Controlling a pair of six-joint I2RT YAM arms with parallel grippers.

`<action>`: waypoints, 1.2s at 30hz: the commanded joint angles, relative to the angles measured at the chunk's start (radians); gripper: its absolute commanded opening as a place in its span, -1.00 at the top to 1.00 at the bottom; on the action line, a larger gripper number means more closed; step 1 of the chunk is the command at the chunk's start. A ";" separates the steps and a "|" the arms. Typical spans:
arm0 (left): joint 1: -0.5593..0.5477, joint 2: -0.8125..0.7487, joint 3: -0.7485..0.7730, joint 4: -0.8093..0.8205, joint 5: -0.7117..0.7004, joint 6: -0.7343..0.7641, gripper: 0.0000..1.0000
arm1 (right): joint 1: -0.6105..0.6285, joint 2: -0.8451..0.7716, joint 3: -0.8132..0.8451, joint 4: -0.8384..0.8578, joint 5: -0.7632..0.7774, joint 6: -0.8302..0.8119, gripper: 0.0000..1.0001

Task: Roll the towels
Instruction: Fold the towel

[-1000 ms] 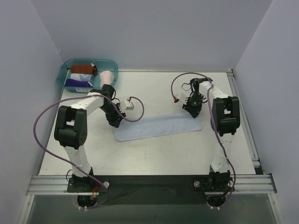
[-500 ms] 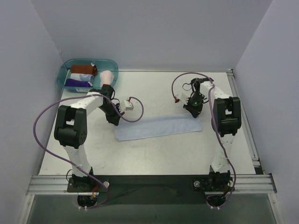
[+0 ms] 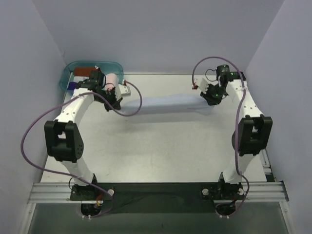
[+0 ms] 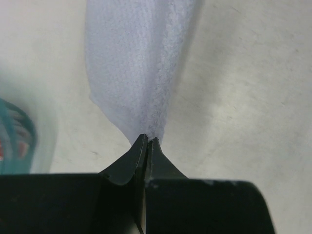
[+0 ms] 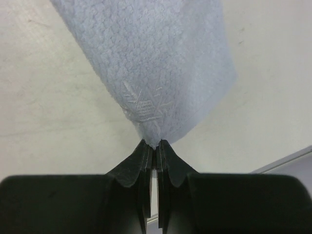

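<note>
— What encloses the scene?
— Plain lavender-grey panels: a back wall, left wall and right wall.
— And below?
— An off-white counter, evenly lit, with an aluminium rail along its near edge and a side rail on the right.

Teal see-through tub at far left corner of white table, metal rail along near edge

One blue towel, one pink roll, one teal tub, one left claw, one right claw.
</note>
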 commanded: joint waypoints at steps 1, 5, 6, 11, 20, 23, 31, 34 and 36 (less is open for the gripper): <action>-0.023 -0.096 -0.201 0.012 -0.035 0.127 1.00 | 0.042 -0.137 -0.280 0.074 0.078 -0.054 1.00; -0.083 -0.132 -0.431 0.098 -0.088 0.167 1.00 | 0.120 -0.174 -0.543 0.208 0.176 -0.065 0.99; -0.092 -0.139 -0.470 0.118 -0.095 0.169 1.00 | 0.148 -0.185 -0.601 0.268 0.195 -0.069 0.99; -0.106 -0.207 -0.597 0.127 -0.085 0.161 1.00 | 0.168 -0.261 -0.787 0.322 0.229 -0.060 1.00; -0.063 -0.133 -0.398 0.116 -0.070 0.051 1.00 | 0.088 -0.184 -0.554 0.271 0.235 -0.031 1.00; -0.014 -0.095 -0.269 0.107 -0.028 -0.012 1.00 | 0.049 -0.153 -0.407 0.207 0.203 0.006 1.00; 0.032 -0.157 -0.181 -0.116 0.064 0.022 1.00 | 0.012 -0.299 -0.439 0.004 0.135 -0.007 1.00; 0.032 -0.242 -0.224 -0.185 0.098 0.029 1.00 | 0.012 -0.367 -0.474 -0.084 0.095 -0.016 1.00; 0.033 -0.270 -0.251 -0.254 0.121 0.032 1.00 | 0.012 -0.384 -0.468 -0.199 0.062 -0.026 1.00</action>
